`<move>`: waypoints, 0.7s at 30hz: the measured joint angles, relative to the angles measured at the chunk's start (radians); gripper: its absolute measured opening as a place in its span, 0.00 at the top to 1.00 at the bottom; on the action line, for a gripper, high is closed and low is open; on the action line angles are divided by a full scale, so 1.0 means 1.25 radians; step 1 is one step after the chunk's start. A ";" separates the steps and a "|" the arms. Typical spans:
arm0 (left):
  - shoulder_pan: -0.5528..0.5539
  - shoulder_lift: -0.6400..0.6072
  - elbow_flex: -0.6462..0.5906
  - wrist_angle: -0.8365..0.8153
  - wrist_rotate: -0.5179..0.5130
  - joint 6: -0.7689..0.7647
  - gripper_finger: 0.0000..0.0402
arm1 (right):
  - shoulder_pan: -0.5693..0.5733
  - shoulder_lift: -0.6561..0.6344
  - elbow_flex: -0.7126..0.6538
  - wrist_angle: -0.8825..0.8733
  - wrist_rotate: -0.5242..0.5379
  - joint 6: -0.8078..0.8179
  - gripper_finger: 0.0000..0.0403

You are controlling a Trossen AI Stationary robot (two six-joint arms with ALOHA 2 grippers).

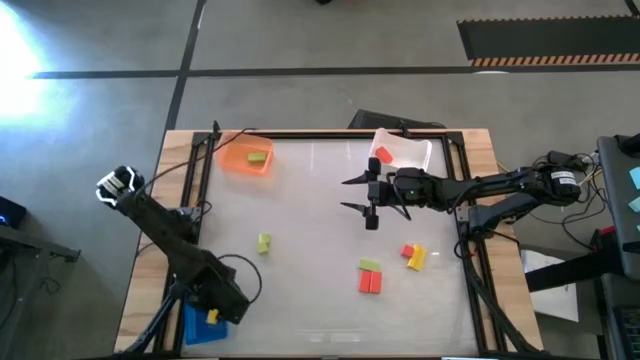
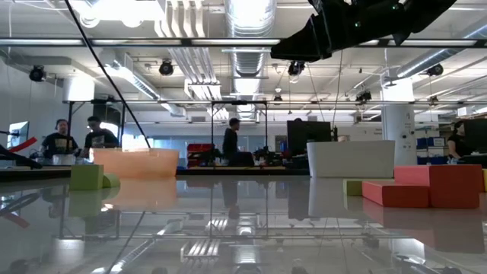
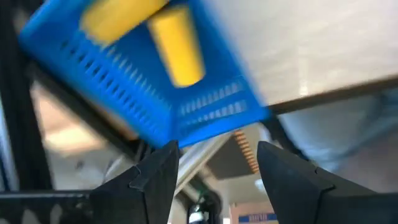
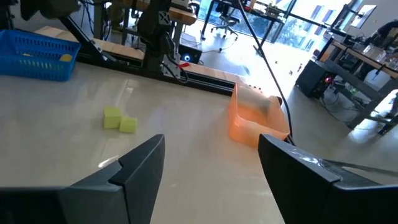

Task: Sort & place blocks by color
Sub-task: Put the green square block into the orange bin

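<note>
Jaws of the left gripper (image 3: 214,171) stand apart with nothing between them, poised over the blue tray (image 3: 124,93) at the near left corner of the surface. Two yellow blocks (image 3: 177,46) lie inside that tray, clear of the fingers (image 3: 152,180). In the high view the left gripper (image 1: 215,305) sits right at the tray's edge, one yellow block (image 1: 212,316) showing beside it.

Jaws of the right gripper (image 4: 211,165) also stand wide and empty, touching nothing. The right gripper (image 1: 362,195) hangs above the middle of the surface (image 1: 310,250), just in front of the white tray (image 1: 405,153).

Blocks, working outward:
- Red block (image 1: 383,154) in the white tray, far right side.
- Green block (image 1: 257,157) in the orange tray (image 1: 240,160), far left side.
- Two green blocks (image 4: 119,120), touching, loose on the surface left of centre; in the high view they read as one small green piece (image 1: 263,242).
- Near right: a green block (image 1: 369,265) against a red pair (image 1: 369,283).
- Just right of those, a small red block (image 1: 406,251) touching a yellow block (image 1: 417,259).

Low view: red blocks (image 2: 430,186) close at right, green block (image 2: 86,176) at left, the orange tray (image 2: 137,162) and the white tray (image 2: 350,157) behind. People (image 2: 76,141) stand in the room beyond the surface.
</note>
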 joint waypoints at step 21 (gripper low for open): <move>0.279 -0.017 -0.163 0.116 -0.548 1.075 0.50 | 0.000 0.000 0.000 -0.059 0.000 0.056 0.38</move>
